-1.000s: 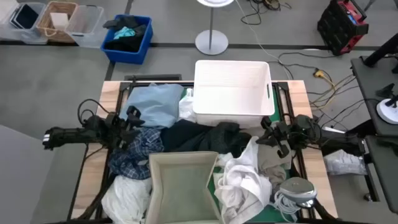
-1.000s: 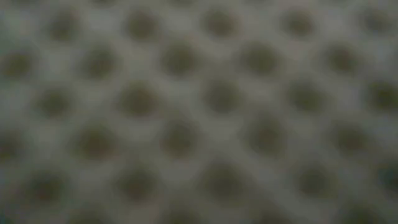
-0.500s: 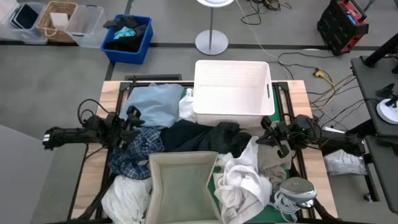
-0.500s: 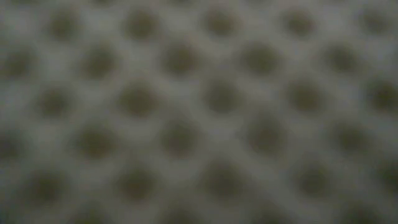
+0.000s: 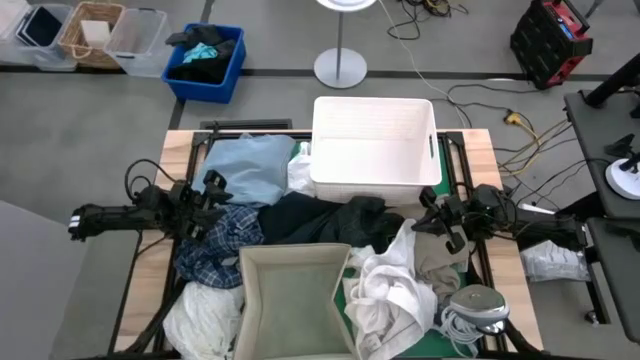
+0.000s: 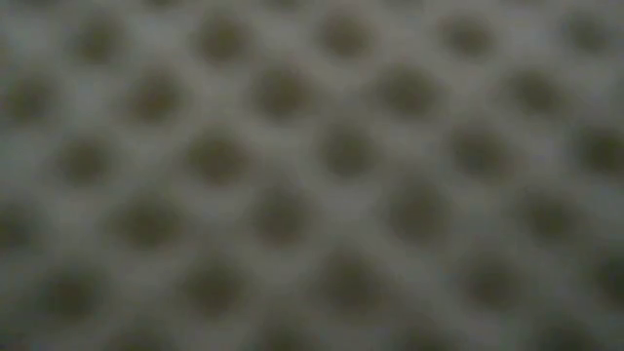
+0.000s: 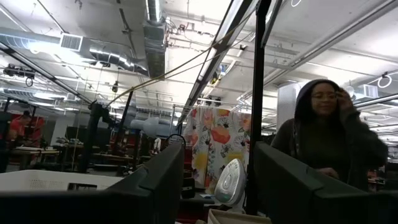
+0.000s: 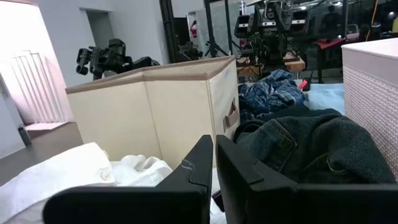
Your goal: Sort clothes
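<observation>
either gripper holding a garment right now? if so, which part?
Nothing held. Left gripper sits open at the table's left by the blue plaid shirt; right gripper is shut and empty beside the dark denim jeans.

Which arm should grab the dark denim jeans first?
Probably right. The right gripper sits beside the dark denim jeans; the left gripper is over the blue plaid shirt, farther away.

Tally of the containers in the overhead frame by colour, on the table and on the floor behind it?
White bin on the table: 1
Cream fabric box on the table: 1
Blue bin on the floor: 1
Clear tubs on the floor: 2
Wicker basket on the floor: 1
Total: 6
</observation>
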